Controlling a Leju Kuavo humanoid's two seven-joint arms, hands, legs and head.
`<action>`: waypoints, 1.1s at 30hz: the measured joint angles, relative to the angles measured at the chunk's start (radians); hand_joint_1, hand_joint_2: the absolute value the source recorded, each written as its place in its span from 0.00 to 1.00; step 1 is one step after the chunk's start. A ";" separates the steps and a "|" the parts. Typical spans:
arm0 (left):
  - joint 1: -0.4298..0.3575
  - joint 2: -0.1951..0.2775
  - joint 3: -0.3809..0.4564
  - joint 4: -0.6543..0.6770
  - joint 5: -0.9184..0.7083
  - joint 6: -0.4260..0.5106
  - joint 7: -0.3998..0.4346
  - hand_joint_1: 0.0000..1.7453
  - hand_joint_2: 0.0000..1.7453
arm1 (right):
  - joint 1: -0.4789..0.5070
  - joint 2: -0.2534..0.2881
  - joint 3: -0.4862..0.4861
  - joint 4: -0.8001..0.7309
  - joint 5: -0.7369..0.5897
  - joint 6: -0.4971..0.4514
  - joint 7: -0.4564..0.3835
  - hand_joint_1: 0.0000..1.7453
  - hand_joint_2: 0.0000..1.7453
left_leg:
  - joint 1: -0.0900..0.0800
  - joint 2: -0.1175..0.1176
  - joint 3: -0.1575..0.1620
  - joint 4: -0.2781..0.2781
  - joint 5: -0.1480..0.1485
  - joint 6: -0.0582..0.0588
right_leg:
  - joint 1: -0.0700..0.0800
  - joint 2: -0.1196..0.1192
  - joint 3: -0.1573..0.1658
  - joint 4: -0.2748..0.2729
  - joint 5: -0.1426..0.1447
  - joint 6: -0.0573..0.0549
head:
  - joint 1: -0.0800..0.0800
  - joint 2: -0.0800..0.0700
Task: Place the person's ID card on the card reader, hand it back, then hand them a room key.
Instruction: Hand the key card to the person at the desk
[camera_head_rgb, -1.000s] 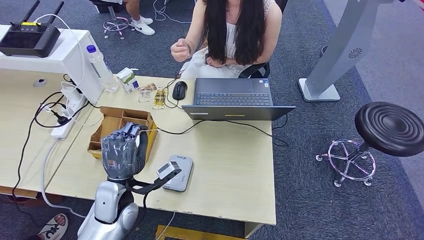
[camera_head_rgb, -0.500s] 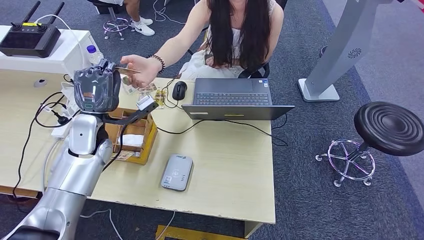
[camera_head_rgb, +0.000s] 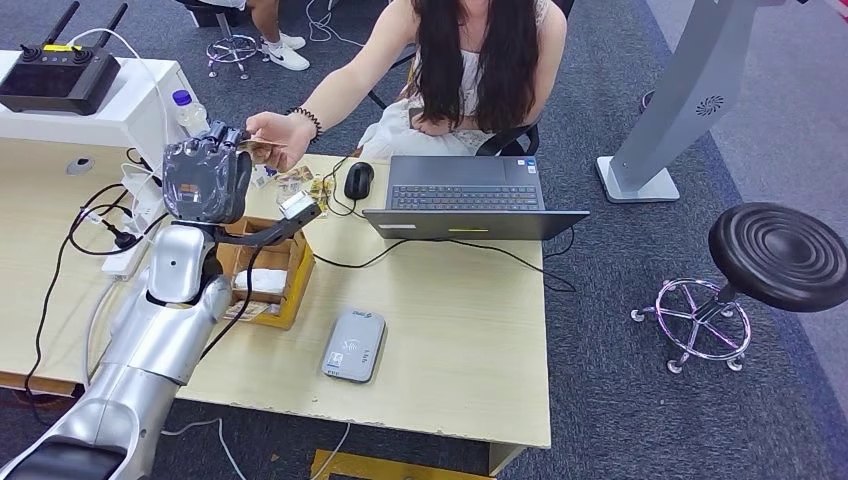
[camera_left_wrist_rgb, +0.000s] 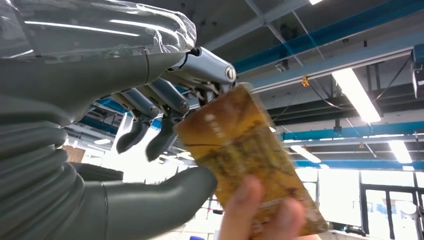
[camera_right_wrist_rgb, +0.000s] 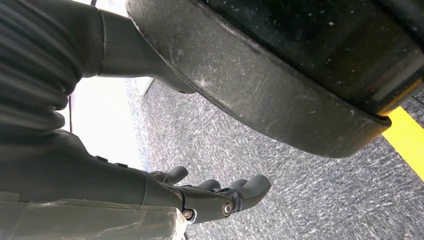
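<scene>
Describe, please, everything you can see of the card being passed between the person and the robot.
The card is a flat, thin rectangle, yellow-brown with mottled print, blurred in the left wrist view. The person's hand holds one end, fingertips on its face. The other end lies between the left hand's thumb and fingers above the desk's far left side. Whether they grip it is unclear.

One room key card (camera_left_wrist_rgb: 248, 165) is being passed, with one person's hand (camera_head_rgb: 279, 137) on it and one robot left hand (camera_head_rgb: 207, 178) raised beside it; one robot right hand (camera_right_wrist_rgb: 210, 197) hangs over the carpet. On the tabletop (camera_head_rgb: 460, 330) sit one card reader (camera_head_rgb: 354, 345), one open laptop (camera_head_rgb: 470, 198), one mouse (camera_head_rgb: 359, 181), one cardboard box (camera_head_rgb: 275, 280), one plastic bottle (camera_head_rgb: 190, 110) and one small carton, partly hidden. Off the tabletop stand one round black stool (camera_head_rgb: 780, 255) and one remote controller (camera_head_rgb: 58, 78) on a white unit.
</scene>
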 joint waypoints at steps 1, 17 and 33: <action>0.001 -0.001 0.000 0.002 0.001 0.000 0.000 0.00 1.00 | 0.000 0.000 0.000 0.000 0.000 0.000 0.000 0.00 1.00 | 0.000 0.000 0.000 0.000 0.000 0.000 | 0.000 0.000 0.000 0.000 0.000 0.000 | 0.000 0.000; 0.002 -0.007 0.000 0.019 0.012 0.006 -0.002 0.00 1.00 | 0.000 0.000 0.000 0.000 0.000 0.000 0.000 0.00 1.00 | 0.000 0.000 0.000 0.000 0.000 0.000 | 0.000 0.000 0.000 0.000 0.000 0.000 | 0.000 0.000; 0.383 -0.008 -0.007 -0.348 0.045 0.019 -0.057 0.00 1.00 | 0.007 0.000 -0.018 0.000 -0.090 -0.044 0.010 0.00 1.00 | -0.003 0.012 0.006 -0.002 -0.008 0.001 | -0.003 0.012 0.003 0.000 -0.004 0.001 | -0.001 0.000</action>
